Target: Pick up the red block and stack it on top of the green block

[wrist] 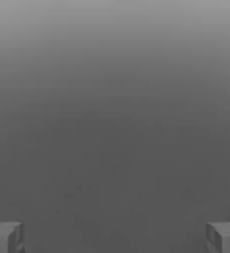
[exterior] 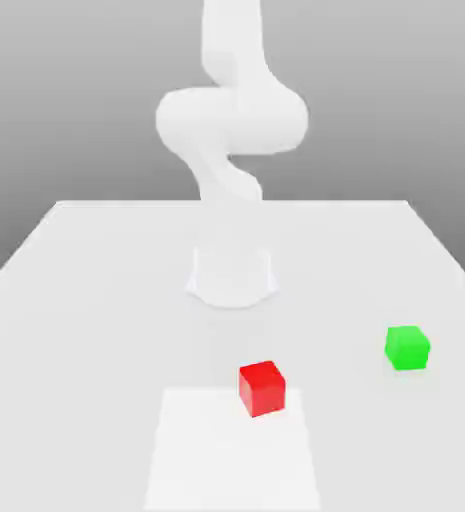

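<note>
Item: red block (exterior: 262, 388), resting on the white table (exterior: 76, 300), near centre, at the far right corner of a paler square patch (exterior: 231, 455).
Item: green block (exterior: 407, 347), well apart toward the exterior view's right, slightly farther.
Item: gripper (wrist: 115, 237), fingers (wrist: 5, 237) spread wide, holding nothing.
Handling advice: descend vertically over the red block, straddle opposite faces squarely, then close.

red block (exterior: 262, 387) unobstructed, green block (exterior: 407, 347) well apart

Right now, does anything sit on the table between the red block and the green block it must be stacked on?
Nothing visible does. The red block and green block stand apart on bare table.
</note>
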### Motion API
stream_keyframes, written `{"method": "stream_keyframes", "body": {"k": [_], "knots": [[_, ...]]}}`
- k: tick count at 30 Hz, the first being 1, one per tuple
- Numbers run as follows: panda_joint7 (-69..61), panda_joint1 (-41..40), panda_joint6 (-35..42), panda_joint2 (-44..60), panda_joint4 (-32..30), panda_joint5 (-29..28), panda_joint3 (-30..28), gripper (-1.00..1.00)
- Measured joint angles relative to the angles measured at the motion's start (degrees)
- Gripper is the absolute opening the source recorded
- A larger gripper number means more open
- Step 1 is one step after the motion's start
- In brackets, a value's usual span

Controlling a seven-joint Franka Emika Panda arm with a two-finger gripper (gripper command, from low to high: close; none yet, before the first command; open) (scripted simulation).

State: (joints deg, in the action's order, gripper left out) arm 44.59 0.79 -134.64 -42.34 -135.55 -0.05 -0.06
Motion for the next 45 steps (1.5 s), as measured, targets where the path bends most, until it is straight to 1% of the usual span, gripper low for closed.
{"method": "stream_keyframes", "body": {"k": [11,16,18,23,24,31,39,45], "knots": [[-6.9,4.0,-15.0,18.9,-19.7,-0.1,-0.4,0.00],[-10.6,6.0,-23.4,29.8,-29.5,0.0,-0.4,0.00],[-11.7,6.4,-29.2,37.5,-31.5,0.0,-0.2,0.00],[-12.3,6.6,-39.4,49.8,-31.0,0.2,0.0,0.00],[-12.3,6.6,-41.0,51.7,-30.7,0.2,0.0,-1.00],[-12.1,6.5,-41.3,52.1,-30.7,0.0,0.1,-1.00],[-12.0,6.8,-28.5,37.3,-32.7,0.1,0.2,-1.00],[-8.7,14.6,-24.3,33.8,-31.5,3.2,6.6,-1.00]]}}
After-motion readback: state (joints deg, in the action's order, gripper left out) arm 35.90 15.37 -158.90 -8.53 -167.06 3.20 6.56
